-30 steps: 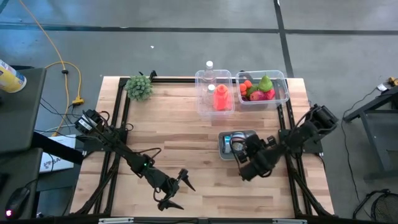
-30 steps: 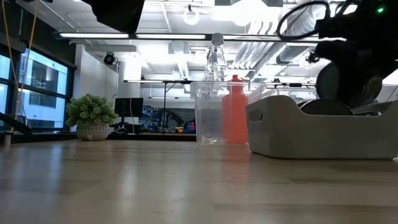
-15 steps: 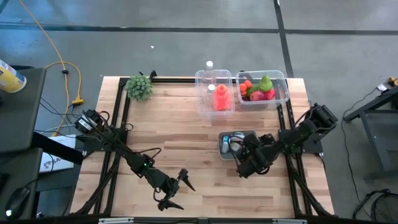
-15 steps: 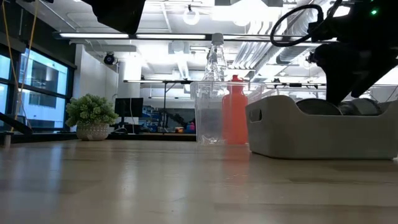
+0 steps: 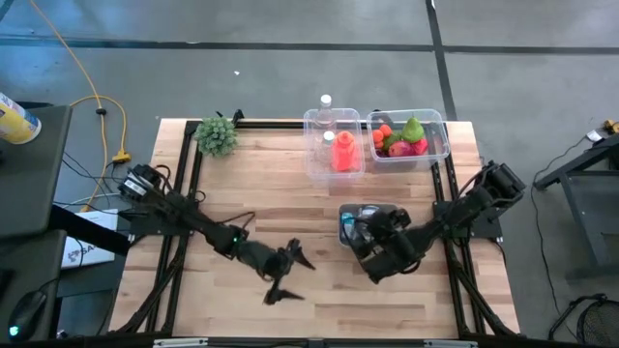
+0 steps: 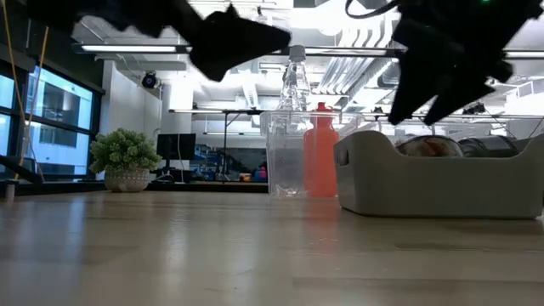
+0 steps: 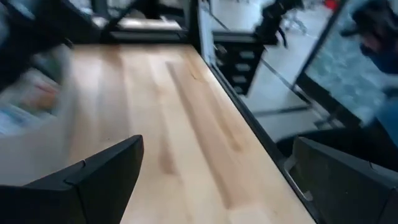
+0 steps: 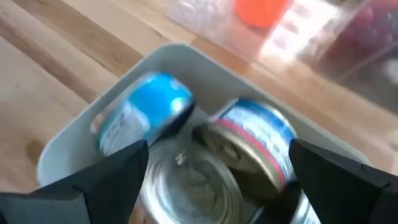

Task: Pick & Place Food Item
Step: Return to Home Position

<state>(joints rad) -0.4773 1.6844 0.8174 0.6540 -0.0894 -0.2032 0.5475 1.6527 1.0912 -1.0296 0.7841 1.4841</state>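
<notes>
A grey bin (image 5: 379,207) stands right of the table's middle. Four cans lie in it: a blue one (image 8: 146,118), one with a red stripe (image 8: 255,140), one with its silver top up (image 8: 186,180) and one partly hidden. My right gripper (image 5: 361,236) hangs open just above the bin (image 8: 180,53), slanting down, with one finger on either side of the cans and touching none of them. My left gripper (image 5: 296,276) hovers open over bare wood near the table's middle front, pointing toward the right edge, with nothing between its fingers (image 7: 99,177).
At the far edge stand a clear tub with two bottles (image 5: 334,145) and a clear tub of fruit (image 5: 406,135). A small green plant (image 5: 217,135) sits at the far left. Bare wood (image 5: 271,193) lies between the arms.
My right gripper has opened over the bin, tipped, and shifted a little toward the table's left. A can now lies in the bin beneath it. My left gripper has swung toward the table's right and far side, rolling as it went, and stayed open.
</notes>
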